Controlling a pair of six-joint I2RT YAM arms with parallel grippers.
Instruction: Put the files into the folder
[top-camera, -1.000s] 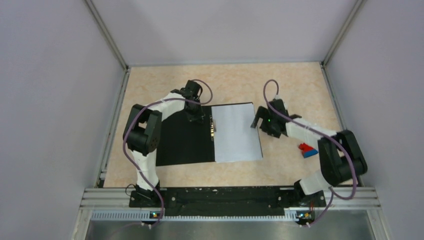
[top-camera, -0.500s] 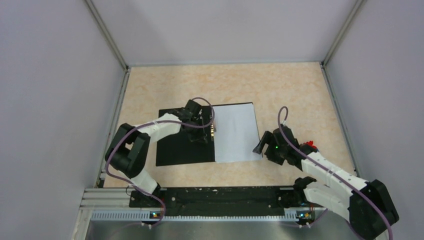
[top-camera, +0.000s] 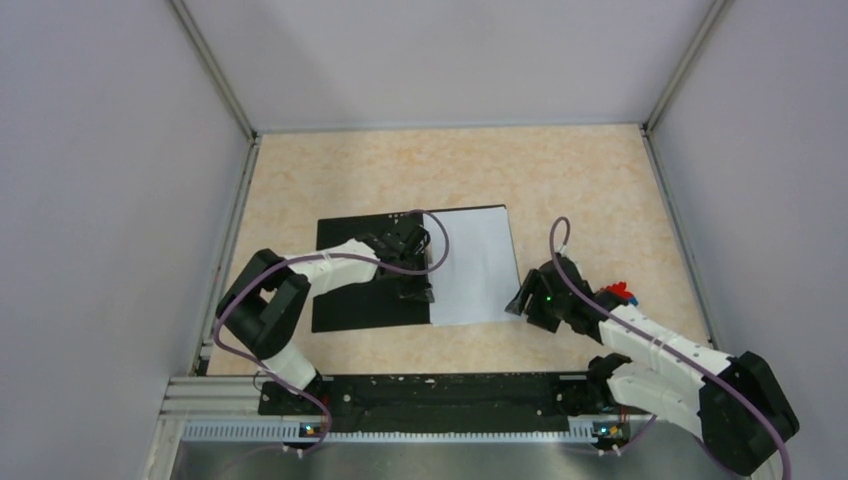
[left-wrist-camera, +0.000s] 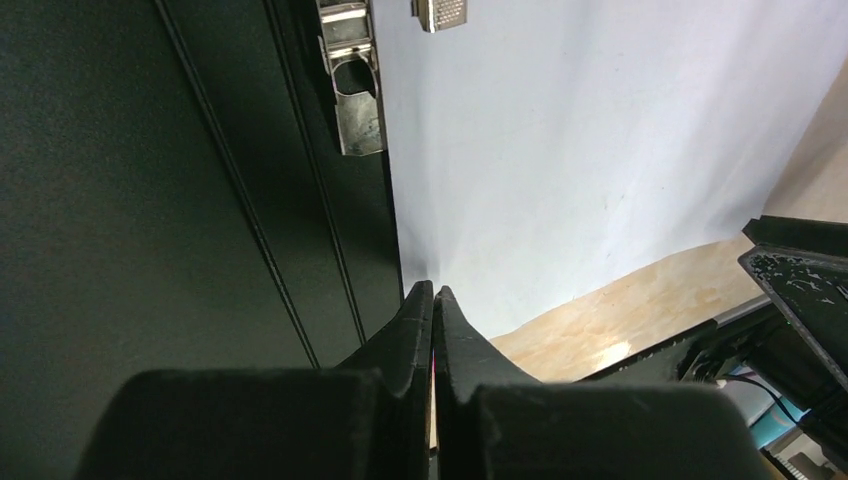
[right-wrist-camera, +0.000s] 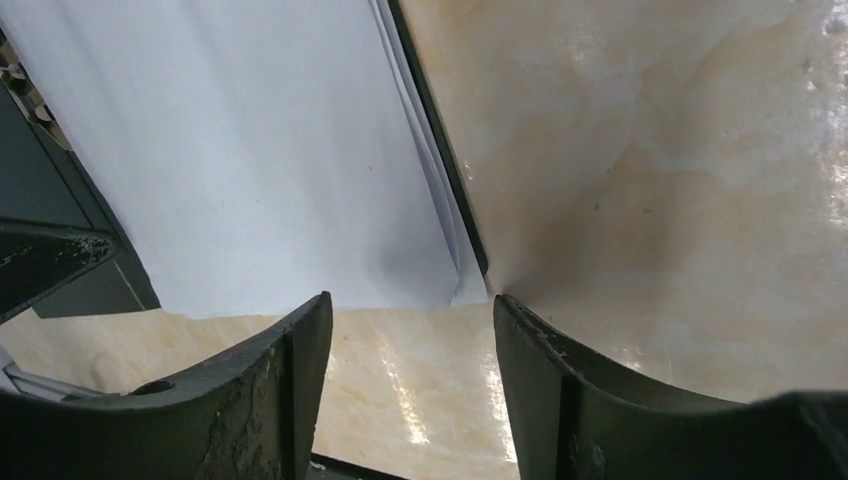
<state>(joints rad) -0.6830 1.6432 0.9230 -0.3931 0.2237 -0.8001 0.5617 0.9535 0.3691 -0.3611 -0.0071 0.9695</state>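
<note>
The left arm (top-camera: 335, 262) and the right arm (top-camera: 655, 345) each alternate white link shells with bulky black joint housings (top-camera: 268, 310). A purple cable (top-camera: 432, 232) runs along each arm. A green indicator lamp (top-camera: 548, 298) glows at the right wrist. The right gripper (right-wrist-camera: 411, 297) has matte black, tapered fingers (right-wrist-camera: 285, 385) with pale scuffing.

Beige table (top-camera: 600, 180) — open folder (top-camera: 350, 305), toy block (top-camera: 619, 291)

The folder (top-camera: 350, 300) is black inside. The files (top-camera: 475, 270) are plain white. The table (top-camera: 450, 170) is peach with cloudy swirls.
</note>
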